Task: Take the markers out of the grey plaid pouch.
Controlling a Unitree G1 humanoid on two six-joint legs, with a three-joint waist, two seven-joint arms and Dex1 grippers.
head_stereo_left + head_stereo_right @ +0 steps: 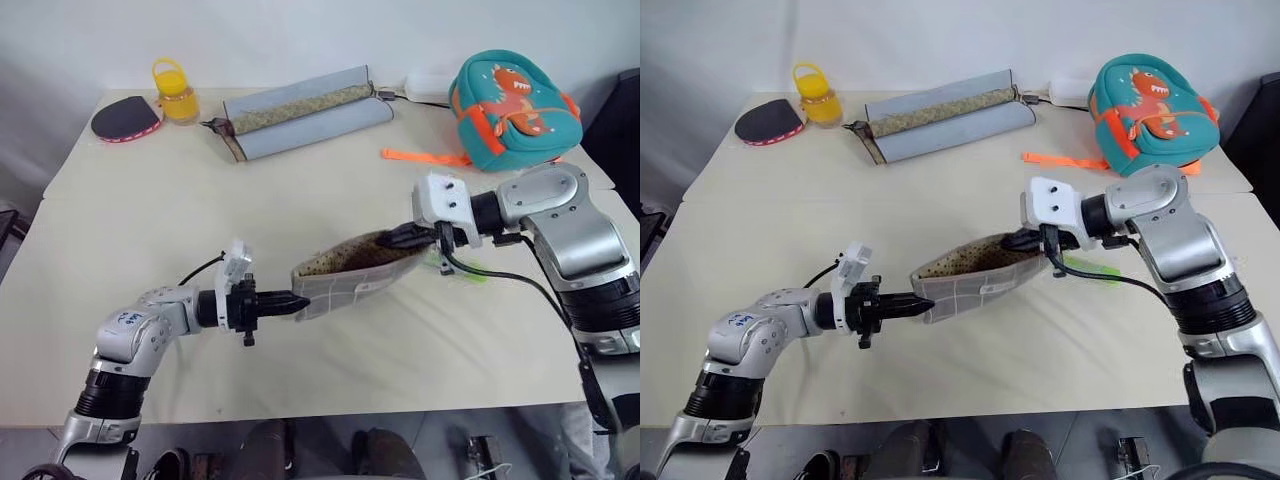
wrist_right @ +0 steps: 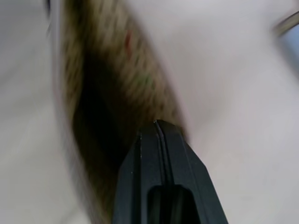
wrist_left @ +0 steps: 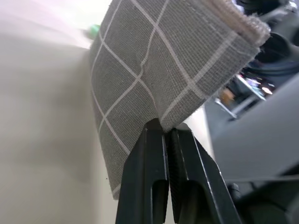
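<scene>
Over the pale surface (image 1: pixel 150 230) the grey plaid pouch (image 1: pixel 350 285) hangs lifted, its long axis running from one arm to the other, mouth upward. The left pincer (image 1: pixel 296 301) is clamped on its closed end. The right pincer (image 1: pixel 392 238), fingers together, sits at the open end and is nearer the mouth. Green markers lie in view beside the pouch.

I read this as a staged test room: a plain beige tabletop (image 1: pixel 300 190) set against a bare white wall (image 1: pixel 300 30), carrying unrelated props at its far edge: paddle (image 1: pixel 125 119), yellow jar (image 1: pixel 176 92), child's backpack (image 1: pixel 515 108).
</scene>
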